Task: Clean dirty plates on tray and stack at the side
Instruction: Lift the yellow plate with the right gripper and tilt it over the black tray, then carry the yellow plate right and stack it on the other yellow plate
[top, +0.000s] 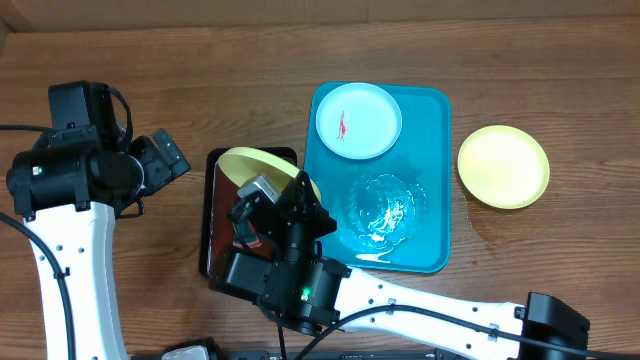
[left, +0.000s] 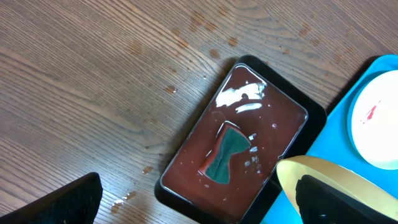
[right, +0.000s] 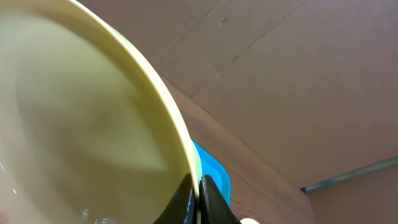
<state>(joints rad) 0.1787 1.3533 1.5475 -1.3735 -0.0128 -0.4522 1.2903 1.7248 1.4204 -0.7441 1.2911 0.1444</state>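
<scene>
While its jaws are clamping tight on the rim, the right gripper is holding a yellow-green plate tilted over a dark brown tray. Just to its right, the blue tray is carrying a red-smeared white plate. Away to its left, the left gripper is hovering, jaws spread wide.

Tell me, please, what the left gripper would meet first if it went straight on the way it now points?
Probably the green sponge lying in the dark brown tray; the open left gripper points down at it with nothing visible between, though depth is hard to judge.
</scene>
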